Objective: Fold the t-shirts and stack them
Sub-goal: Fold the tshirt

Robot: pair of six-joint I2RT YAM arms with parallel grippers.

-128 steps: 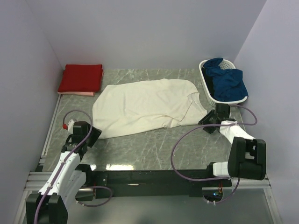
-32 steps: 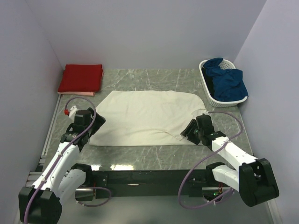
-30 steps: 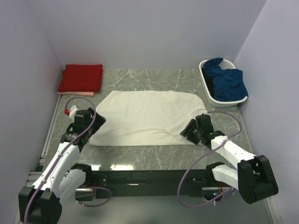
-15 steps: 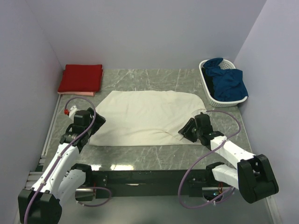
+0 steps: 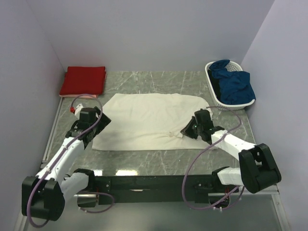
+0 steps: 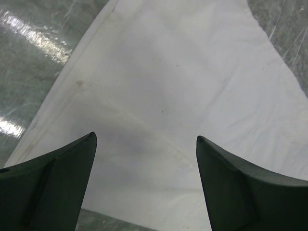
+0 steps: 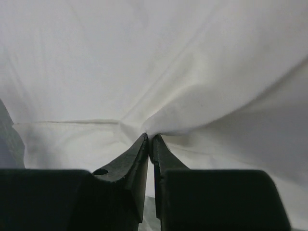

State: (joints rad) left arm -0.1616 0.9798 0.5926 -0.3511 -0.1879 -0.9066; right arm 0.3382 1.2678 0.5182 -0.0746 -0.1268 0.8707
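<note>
A large cream t-shirt (image 5: 149, 120) lies folded flat in the middle of the table. My right gripper (image 5: 185, 131) is at its near right part, jaws shut on a pinched fold of the cream cloth (image 7: 159, 126). My left gripper (image 5: 98, 126) hovers open over the shirt's near left corner (image 6: 159, 120), nothing between its fingers (image 6: 62, 168). A folded red t-shirt (image 5: 83, 80) lies at the back left on top of a pale pink one (image 5: 79, 96), of which only an edge shows.
A white slatted basket (image 5: 214, 96) at the back right holds dark blue cloth (image 5: 234, 84). Grey walls close the table on three sides. A metal rail (image 5: 52, 132) runs along the left edge.
My right gripper slid left onto the shirt's near right part and shut on a fold of it. My left gripper moved a little forward over the near left corner, still open.
</note>
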